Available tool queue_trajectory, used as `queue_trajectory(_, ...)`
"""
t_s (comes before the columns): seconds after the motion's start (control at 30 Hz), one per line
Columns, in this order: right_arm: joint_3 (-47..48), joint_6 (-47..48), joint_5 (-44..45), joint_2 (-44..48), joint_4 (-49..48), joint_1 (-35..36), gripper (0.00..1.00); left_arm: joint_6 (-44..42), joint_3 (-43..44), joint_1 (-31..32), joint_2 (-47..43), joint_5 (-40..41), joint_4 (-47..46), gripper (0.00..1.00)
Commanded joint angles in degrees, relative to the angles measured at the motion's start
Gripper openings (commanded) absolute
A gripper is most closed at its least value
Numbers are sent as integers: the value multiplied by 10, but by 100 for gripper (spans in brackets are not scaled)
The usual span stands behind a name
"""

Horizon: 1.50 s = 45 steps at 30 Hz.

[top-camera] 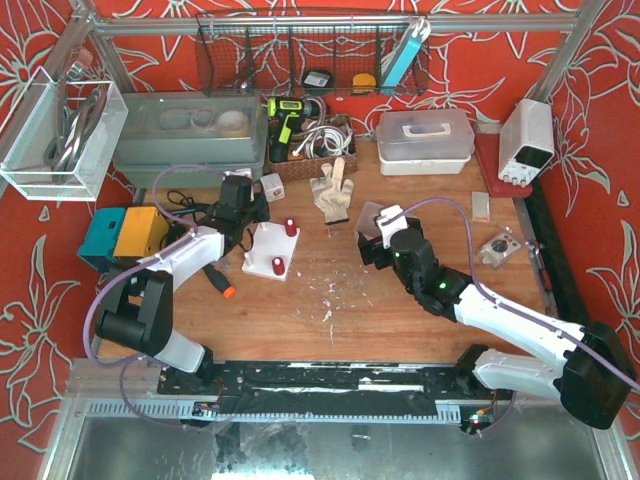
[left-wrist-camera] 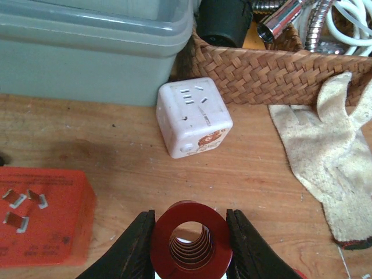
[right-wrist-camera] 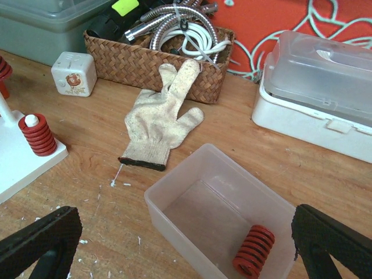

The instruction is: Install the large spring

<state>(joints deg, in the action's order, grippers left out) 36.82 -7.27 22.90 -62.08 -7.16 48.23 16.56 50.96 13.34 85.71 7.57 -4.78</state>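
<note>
A red large spring [left-wrist-camera: 189,243] is seen end-on, clamped on both sides by the black fingers [left-wrist-camera: 139,244] of the left hand [left-wrist-camera: 190,232], directly below a white cube socket [left-wrist-camera: 193,116] that rests tilted on the wooden surface [left-wrist-camera: 104,139]. Behind and to the right of the cube a woven basket [left-wrist-camera: 279,75] is set, with a metal hose [left-wrist-camera: 282,14] inside. A grey-green plastic bin [left-wrist-camera: 87,46] is placed behind and left of the cube. A cream glove [left-wrist-camera: 331,157] is laid to its right, and an orange-red box [left-wrist-camera: 43,215] bearing metal clips [left-wrist-camera: 23,203] is found below-left.

Wooden table [top-camera: 400,320] with glove [top-camera: 333,192], basket [right-wrist-camera: 157,64]
</note>
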Motion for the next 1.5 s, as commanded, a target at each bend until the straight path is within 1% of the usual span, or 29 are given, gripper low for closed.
queue_trajectory(0.0, -4, -12, -6, 4, -8, -6, 99, -11, 8, -2, -5, 33, 1, 0)
queue_trajectory(0.07, -3, -12, -8, 1, -8, -7, 99, -10, 5, -2, -9, 23, -2, 0)
queue_trajectory(0.2, -1, -13, -10, -5, -5, -9, 99, -9, 15, -2, -6, 13, 26, 0)
queue_trajectory(0.33, 2, -13, -13, -11, -3, -10, 99, -11, 13, -1, -4, 7, 35, 0)
queue_trajectory(0.53, 2, -13, -17, -12, -2, -12, 99, -10, 6, -2, 5, 3, 20, 0)
queue_trajectory(0.73, 3, -14, -19, -15, -1, -15, 99, -10, 19, -2, 28, -12, 38, 0)
queue_trajectory(1.2, 7, -15, -28, -22, 2, -18, 99, -12, 35, -2, -9, -7, 53, 0)
queue_trajectory(1.33, 7, -15, -29, -21, 2, -19, 99, -12, 28, -2, -6, 3, 68, 0)
queue_trajectory(1.47, 6, -16, -32, -20, 2, -20, 99, -17, 18, -2, 3, 12, 62, 0)
